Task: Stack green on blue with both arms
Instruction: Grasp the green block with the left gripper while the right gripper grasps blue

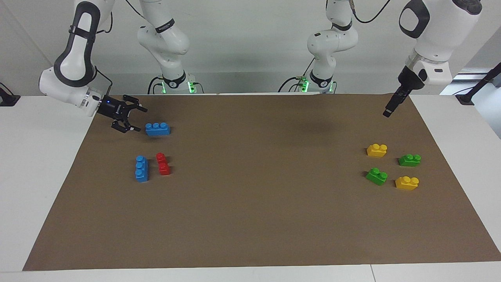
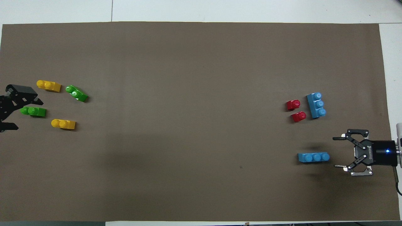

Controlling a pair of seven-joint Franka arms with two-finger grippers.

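Two green bricks lie at the left arm's end of the mat, one [image 1: 409,159] [image 2: 33,111] closer to the mat's end than the other [image 1: 376,176] [image 2: 76,93]. Two blue bricks lie at the right arm's end, one [image 1: 157,128] [image 2: 314,157] nearer to the robots than the other [image 1: 141,169] [image 2: 316,105]. My right gripper [image 1: 142,119] [image 2: 335,152] is open, low and tilted. It points at the end of the nearer blue brick, a small gap away. My left gripper [image 1: 387,113] [image 2: 29,114] is open and empty, raised over the mat's end by the outer green brick.
Two yellow bricks [image 1: 377,150] [image 1: 407,183] lie among the green ones, also seen from overhead [image 2: 63,124] [image 2: 48,85]. Two red bricks lie beside the farther blue brick. The brown mat [image 1: 250,203] covers the white table.
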